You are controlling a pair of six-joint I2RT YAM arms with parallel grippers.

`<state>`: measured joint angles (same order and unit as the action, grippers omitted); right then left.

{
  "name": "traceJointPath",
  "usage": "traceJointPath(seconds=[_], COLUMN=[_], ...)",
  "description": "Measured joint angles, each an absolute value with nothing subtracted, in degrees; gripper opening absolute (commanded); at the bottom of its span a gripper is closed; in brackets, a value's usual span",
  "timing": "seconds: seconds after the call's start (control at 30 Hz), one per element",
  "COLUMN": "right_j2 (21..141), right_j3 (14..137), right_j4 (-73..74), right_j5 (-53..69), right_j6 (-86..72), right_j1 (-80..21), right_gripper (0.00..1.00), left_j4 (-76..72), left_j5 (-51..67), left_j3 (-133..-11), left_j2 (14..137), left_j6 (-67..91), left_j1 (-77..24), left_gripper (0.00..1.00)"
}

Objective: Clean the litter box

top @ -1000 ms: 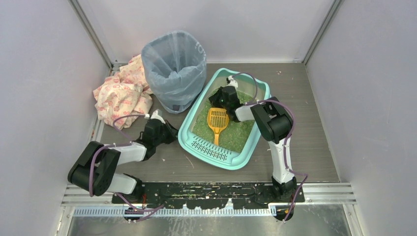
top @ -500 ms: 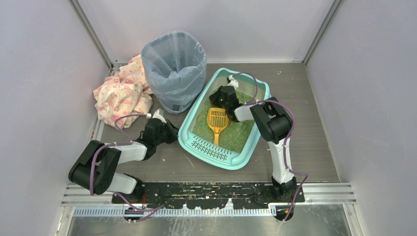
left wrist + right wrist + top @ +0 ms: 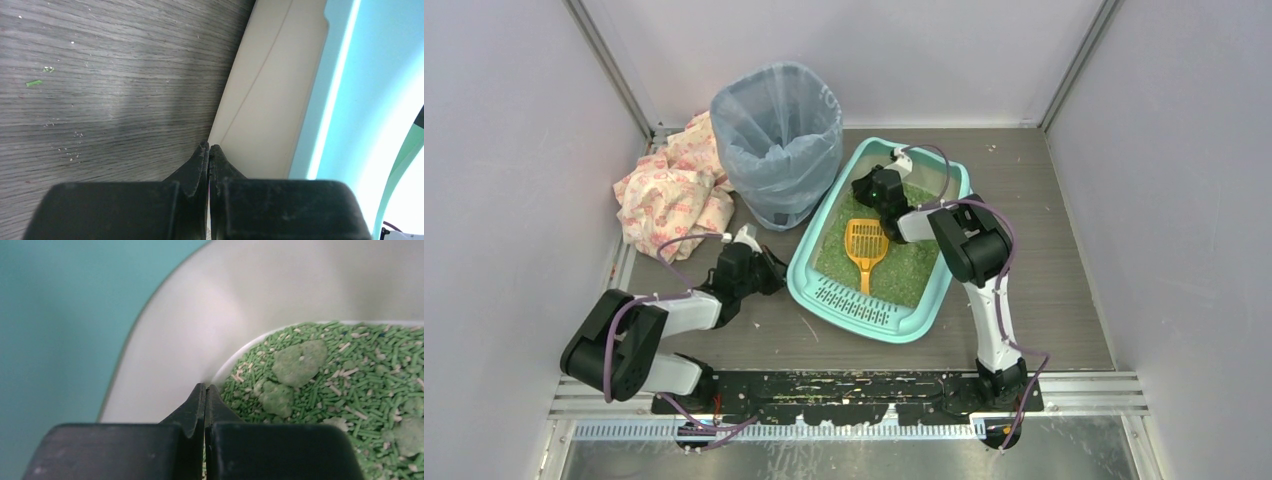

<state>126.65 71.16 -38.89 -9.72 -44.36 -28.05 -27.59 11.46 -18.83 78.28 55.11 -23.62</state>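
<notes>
The teal litter box lies in the middle of the table with green litter and a slotted grate step at its near end. An orange scoop lies on the litter. My right gripper is shut and empty, inside the box at its far end. In the right wrist view its tips are at the pale inner wall, beside litter with pale green clumps. My left gripper is shut and empty, low on the table; its tips are at the box's outer wall.
A blue-grey bag-lined bin stands just left of the box's far end. A crumpled patterned cloth lies at the far left. Bits of litter dot the wood-grain table. Grey walls close in both sides and the back.
My right gripper has moved a little toward the far left corner of the litter box. My left gripper has barely shifted. The scoop has not moved.
</notes>
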Motion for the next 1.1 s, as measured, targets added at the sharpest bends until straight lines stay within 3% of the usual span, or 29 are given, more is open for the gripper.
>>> traceJointPath(seconds=[1.1], right_j2=[128.29], right_j3=[75.40], right_j4=[-37.19], right_j5=[-8.36], right_j6=[-43.90], right_j1=[-25.39], right_gripper=[0.01], left_j4=[-40.95], left_j5=[16.64], left_j3=[-24.14], left_j2=[96.31], left_j6=[60.84], left_j1=[-34.98], left_gripper=[0.00])
